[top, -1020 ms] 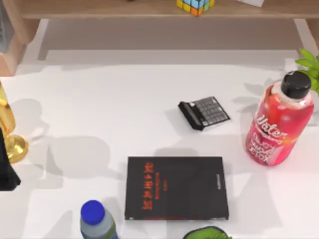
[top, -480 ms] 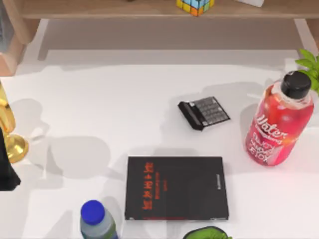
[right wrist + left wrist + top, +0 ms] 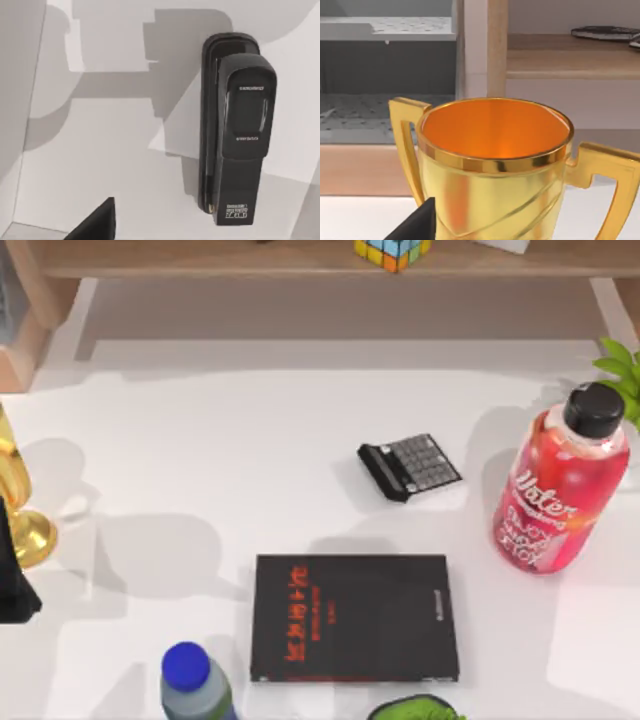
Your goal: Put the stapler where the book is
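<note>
open white table [image 3: 250, 460] mid-scene, calculator [image 3: 410, 467] and red bottle [image 3: 560, 490] beyond book [image 3: 355, 618]

"Water" reads on the red bottle [image 3: 558, 490] — other print illegible.

I count one book [image 3: 355, 618] | one stapler [image 3: 235, 127] under my right wrist camera | one calculator [image 3: 410, 467] | two bottles: red one [image 3: 556, 485], blue-capped one [image 3: 194, 682] | one gold trophy [image 3: 495, 167] before my left wrist camera | one colour cube [image 3: 392, 251] | one table [image 3: 230, 470]
</note>
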